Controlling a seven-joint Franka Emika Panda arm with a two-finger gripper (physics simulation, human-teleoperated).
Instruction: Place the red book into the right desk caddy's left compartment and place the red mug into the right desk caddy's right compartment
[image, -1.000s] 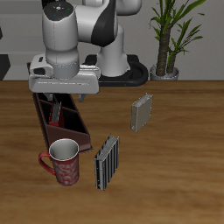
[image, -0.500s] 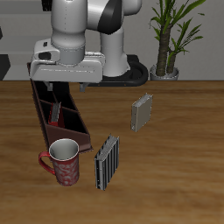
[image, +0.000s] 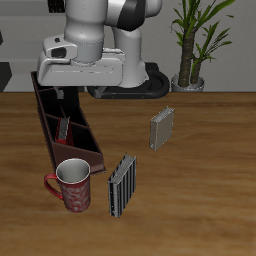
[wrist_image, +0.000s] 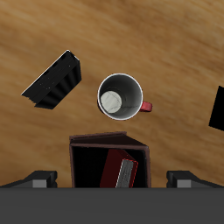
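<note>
The right desk caddy (image: 66, 130), a long dark maroon open-topped box, lies on the wooden table (image: 200, 190) with its length running from the back toward the front edge. In the exterior view, dividers split it into sections, and the red book (image: 62, 127) leans tilted inside the front section, its white page edges catching light. The wrist view looks down into the same caddy (wrist_image: 109, 157) and shows the book (wrist_image: 121, 170) standing slanted against an inner wall.

Just in front of the caddy's near end stands the red mug (image: 74, 184), upright on the table, with its handle pointing away from the books and its white inside open to the top. It is close to the caddy, and contact cannot be told from here. In the wrist view the mug (wrist_image: 122, 94) sits just beyond the caddy's end wall, apart from it.

Beside the mug, a grey-striped book (image: 122, 184) stands on edge. Farther back, well apart, a plain beige-grey book (image: 161, 128) stands upright. A potted plant (image: 193, 45) stands at the table's back.

The gripper (image: 82, 95) hangs above the caddy's rear part, holding nothing. Its fingertips (wrist_image: 37, 180) show only at the frame's edge, set wide apart.
</note>
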